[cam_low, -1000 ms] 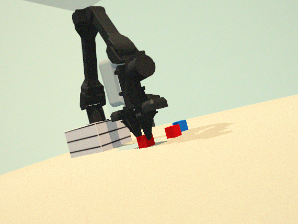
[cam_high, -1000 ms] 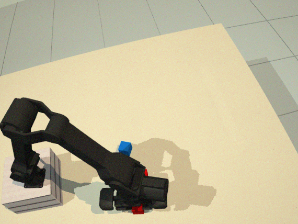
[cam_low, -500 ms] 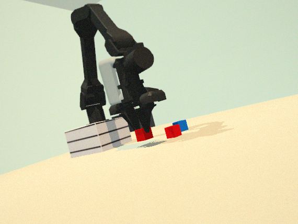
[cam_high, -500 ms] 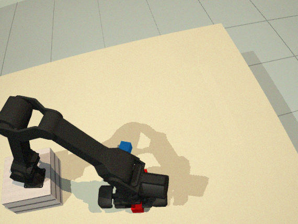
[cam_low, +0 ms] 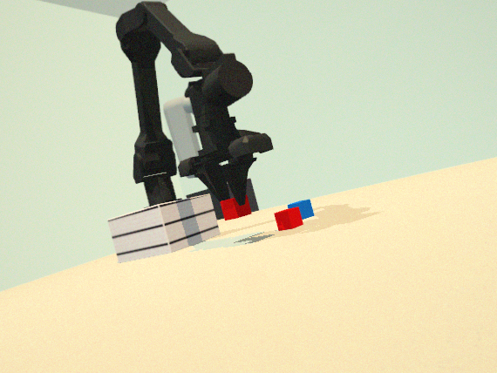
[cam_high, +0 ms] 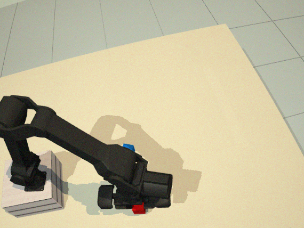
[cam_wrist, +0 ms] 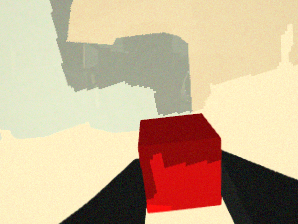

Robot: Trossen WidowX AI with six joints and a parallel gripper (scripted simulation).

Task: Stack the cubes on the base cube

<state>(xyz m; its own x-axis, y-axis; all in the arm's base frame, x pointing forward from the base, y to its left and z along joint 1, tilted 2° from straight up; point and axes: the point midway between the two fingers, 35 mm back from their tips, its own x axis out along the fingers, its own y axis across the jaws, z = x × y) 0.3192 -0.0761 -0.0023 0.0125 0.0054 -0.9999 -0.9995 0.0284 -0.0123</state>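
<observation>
My gripper (cam_low: pixel 234 203) (cam_wrist: pixel 178 162) is shut on a red cube (cam_high: pixel 138 209) (cam_low: pixel 229 211) (cam_wrist: pixel 185 185), with a finger on each side. The held cube is in the air above the table. A second red cube (cam_low: pixel 288 219) rests on the table to the right of the gripper in the exterior view; the arm hides it in the top view. A blue cube (cam_high: pixel 128 147) (cam_low: pixel 305 209) rests on the table close behind that second red cube in the exterior view. In the top view the arm partly covers the blue cube.
The arm stands on a pale striped block (cam_high: pixel 57 181) (cam_low: pixel 139 233), left of the cubes. The arm's elbow and forearm reach over the tan table (cam_high: pixel 186 93) (cam_low: pixel 305 305). The table's edge runs along the back and right in the top view.
</observation>
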